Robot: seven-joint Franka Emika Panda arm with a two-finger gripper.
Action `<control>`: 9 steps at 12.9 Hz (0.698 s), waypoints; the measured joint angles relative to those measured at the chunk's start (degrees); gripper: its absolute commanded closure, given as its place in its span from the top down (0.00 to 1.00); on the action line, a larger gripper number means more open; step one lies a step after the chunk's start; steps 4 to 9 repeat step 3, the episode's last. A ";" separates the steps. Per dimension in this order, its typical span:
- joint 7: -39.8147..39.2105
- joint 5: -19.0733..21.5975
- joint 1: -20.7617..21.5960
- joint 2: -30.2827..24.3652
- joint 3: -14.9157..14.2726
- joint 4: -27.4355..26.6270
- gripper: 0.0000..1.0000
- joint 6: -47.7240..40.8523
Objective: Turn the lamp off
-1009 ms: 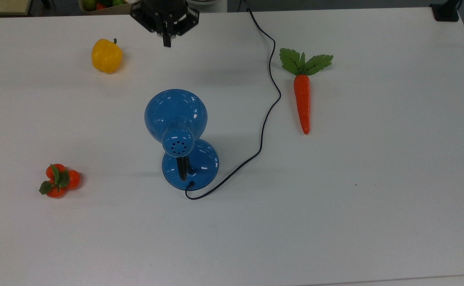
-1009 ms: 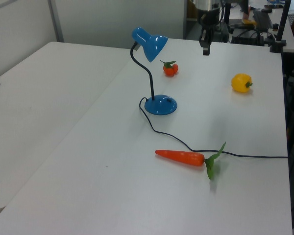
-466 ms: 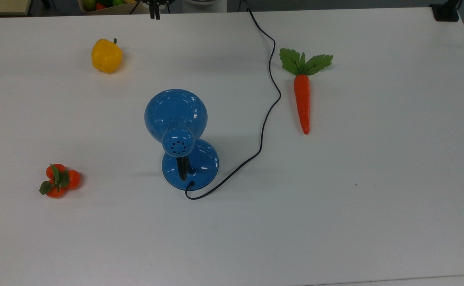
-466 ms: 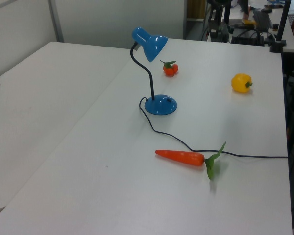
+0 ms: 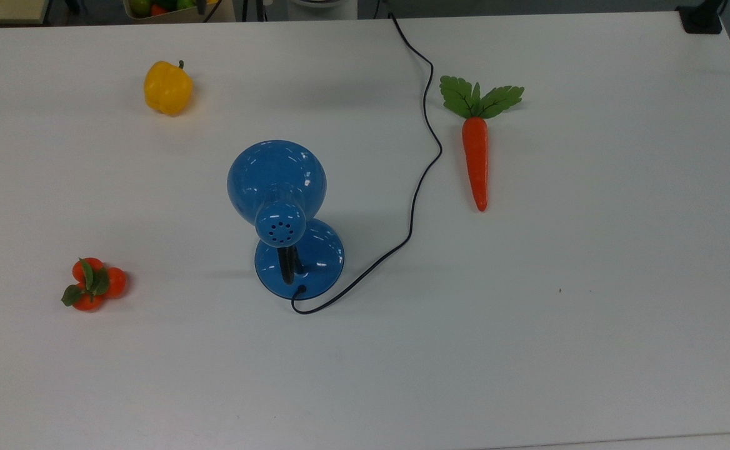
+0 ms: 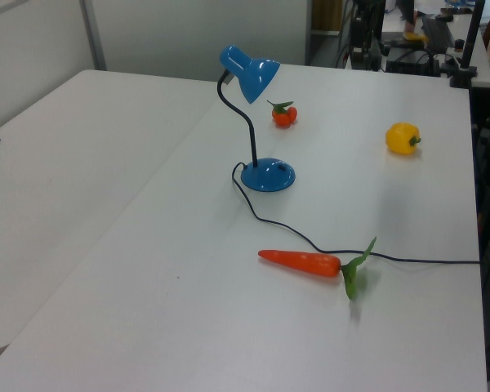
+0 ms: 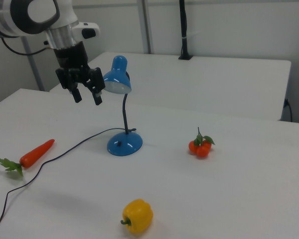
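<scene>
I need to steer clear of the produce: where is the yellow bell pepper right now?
In the top view the yellow bell pepper lies on the white table at upper left, up and left of the glossy blue desk lamp.

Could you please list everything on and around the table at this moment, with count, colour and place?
lamp: one, glossy blue with a black neck, standing near the table's middle
cord: one, dark, running from the lamp's base off the top view's upper edge
carrot: one, orange with green leaves, on the top view's right of the lamp
bell pepper: one, yellow, at the top view's upper left
tomatoes: one cluster, orange-red with green leaves, at the top view's lower left
table: one, white
gripper: one, black, fingers apart, raised beside the lamp's shade at the right view's left
</scene>
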 measured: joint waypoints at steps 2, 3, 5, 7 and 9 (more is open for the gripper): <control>-0.04 0.00 -0.88 0.00 -0.02 0.00 1.00 0.00; -0.08 0.00 -1.34 -0.02 -0.04 0.00 1.00 -0.08; -0.08 0.00 -1.34 -0.02 -0.04 0.00 1.00 -0.08; -0.08 0.00 -1.34 -0.02 -0.04 0.00 1.00 -0.08; -0.08 0.00 -1.34 -0.02 -0.04 0.00 1.00 -0.08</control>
